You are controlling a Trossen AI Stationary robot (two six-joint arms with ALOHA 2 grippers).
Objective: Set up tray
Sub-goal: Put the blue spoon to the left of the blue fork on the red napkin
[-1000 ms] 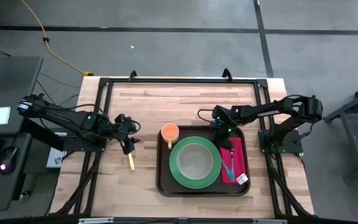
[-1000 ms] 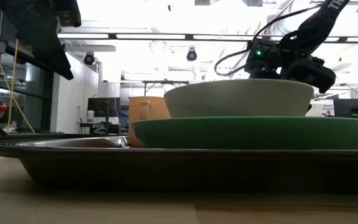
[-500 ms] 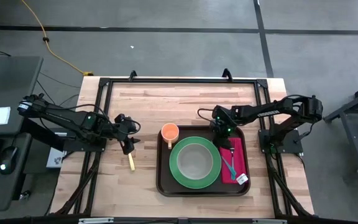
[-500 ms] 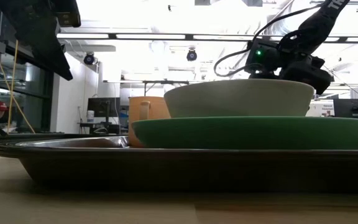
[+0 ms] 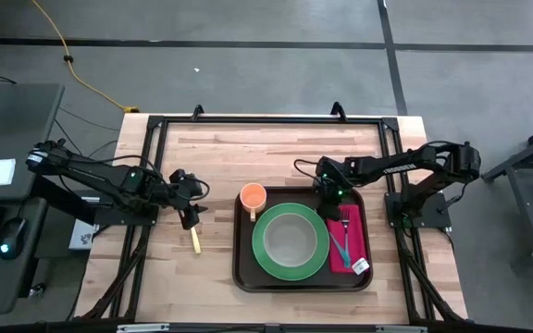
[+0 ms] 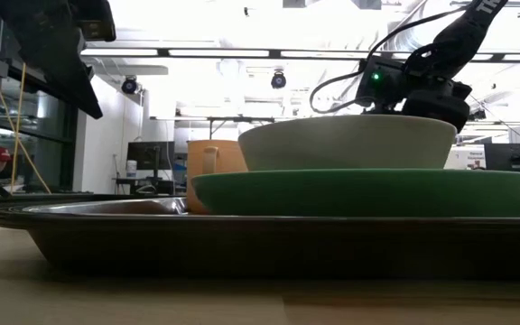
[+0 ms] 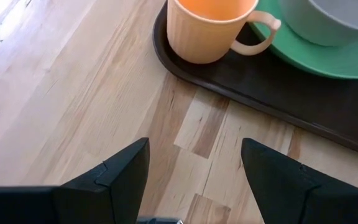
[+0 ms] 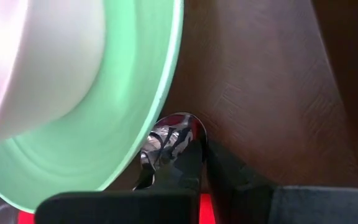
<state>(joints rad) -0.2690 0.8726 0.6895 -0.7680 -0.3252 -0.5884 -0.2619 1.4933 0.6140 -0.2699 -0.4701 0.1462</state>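
The dark-brown tray (image 5: 241, 268) lies right of the table's middle. On it stand a green plate (image 5: 266, 254) carrying a pale bowl (image 5: 291, 239) and an orange cup (image 5: 253, 196), and a red napkin (image 5: 357, 236) with teal-handled cutlery lies on it. My right gripper (image 5: 333, 209) is over the tray's far right part, between plate and napkin, shut on a shiny spoon (image 8: 171, 140). My left gripper (image 5: 191, 216) hangs open over bare wood left of the tray, nothing between its fingers (image 7: 124, 177). My right gripper is shut on the spoon just behind its bowl (image 8: 178, 163); its own fingers cover the exact spot. They slant down from the table's right. The spoon's bowl pokes out past the fingertips beside the green plate's rim (image 8: 166, 93). Whether it is lifted clear, I cannot tell.
A yellow stick-like utensil (image 5: 195, 242) lies on the wood just nearer than my left gripper. A black frame (image 5: 266, 120) runs round the table's far part. Bare wood stretches left of the tray and along the far side.
My right gripper has rolled a little about its own pointing line while staying in place beside the plate. The tray, plate, cup and my left gripper stand as before.
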